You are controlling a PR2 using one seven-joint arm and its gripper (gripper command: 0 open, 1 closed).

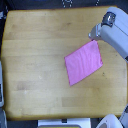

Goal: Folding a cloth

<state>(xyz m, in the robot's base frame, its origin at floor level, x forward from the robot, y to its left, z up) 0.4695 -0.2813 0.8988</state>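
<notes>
Overhead exterior view of a wooden tabletop (35,60) that fills most of the frame. The cloth (83,62), a plain bright pink-magenta four-sided piece, lies flat on the table right of centre, rotated so that its corners point roughly up, down, left and right; its uppermost corner sits near the upper right of the frame. The robot arm (116,35), grey-white, enters from the right edge in the upper right of the frame. Its gripper (94,36) is at the arm's left end, just above the cloth's upper corner; whether it touches the fabric cannot be told. The fingers are too blurred to tell whether they are spread or closed.
</notes>
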